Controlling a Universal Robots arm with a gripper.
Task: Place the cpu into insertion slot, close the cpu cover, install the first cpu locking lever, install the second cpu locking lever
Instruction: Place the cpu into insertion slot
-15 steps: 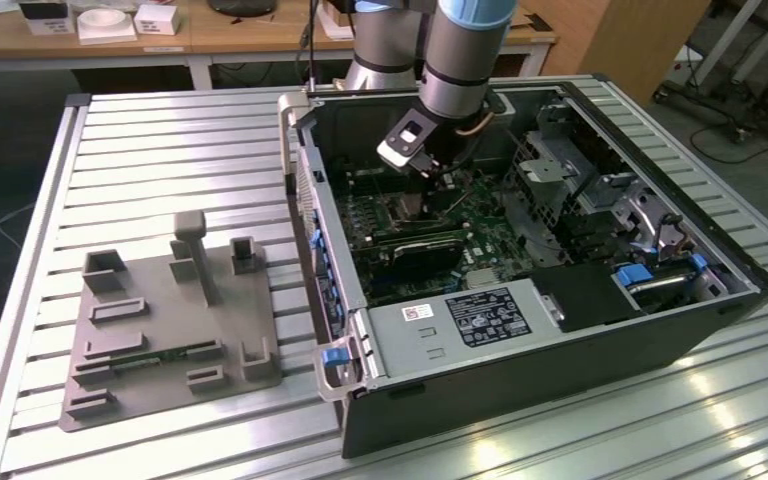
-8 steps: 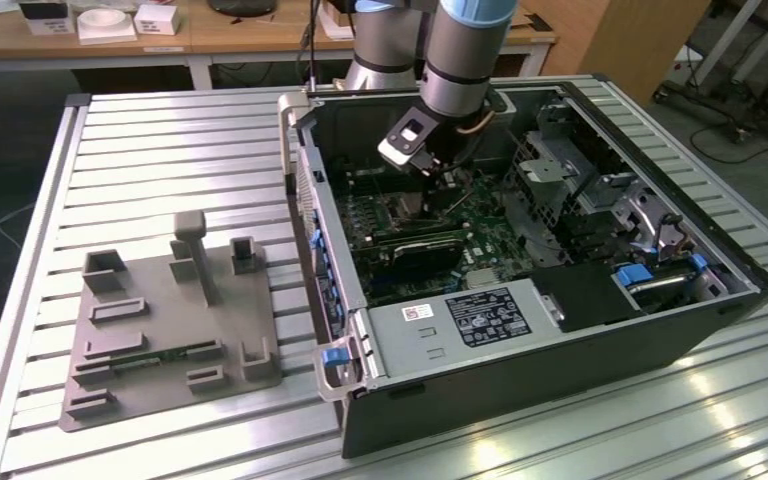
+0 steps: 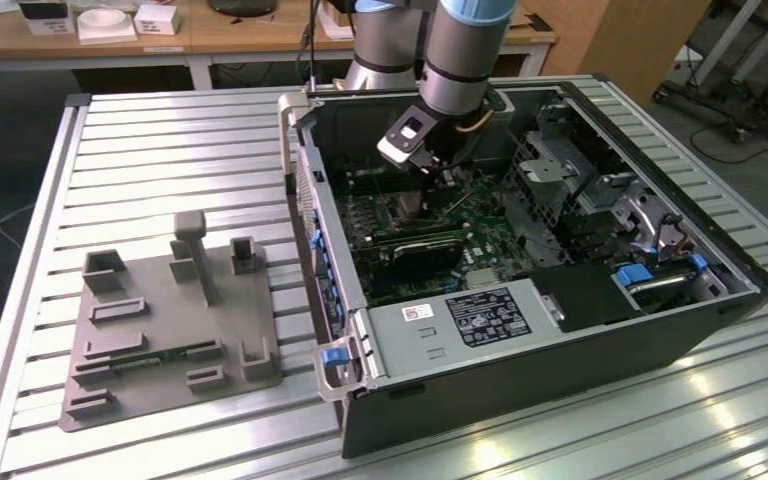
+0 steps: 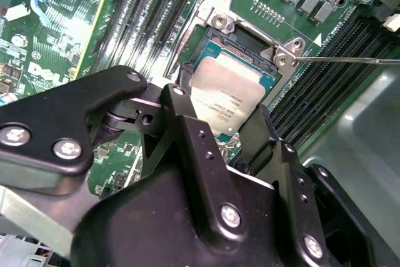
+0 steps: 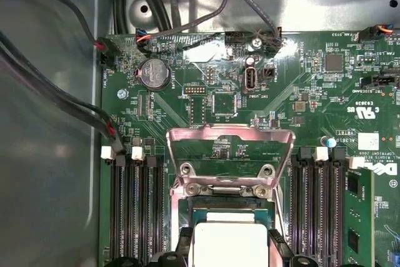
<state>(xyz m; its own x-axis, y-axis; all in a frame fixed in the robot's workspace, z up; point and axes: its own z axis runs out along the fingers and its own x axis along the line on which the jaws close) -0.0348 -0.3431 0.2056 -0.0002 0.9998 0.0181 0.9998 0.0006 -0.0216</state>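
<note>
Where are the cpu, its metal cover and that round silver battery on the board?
cpu (image 4: 226,92): second wrist view, middle of its silvery top.
cpu cover (image 5: 231,133): first wrist view, the frame bar farthest from the cpu.
coin battery (image 5: 153,74): first wrist view, centre of its round face.

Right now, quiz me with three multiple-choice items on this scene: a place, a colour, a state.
1. Where is the cpu? A. on the grey fixture; B. in the gripper at the socket; C. on the power supply.
2. What colour is the motherboard? A. green; B. blue; C. red.
3. How is the cpu cover? A. shut over the chip; B. swung open; C. lying on the table.
Answers: 1 B, the gripper clasps its edges in both wrist views; 2 A, the board reads green; 3 B, the frame stands back from the socket.
</note>
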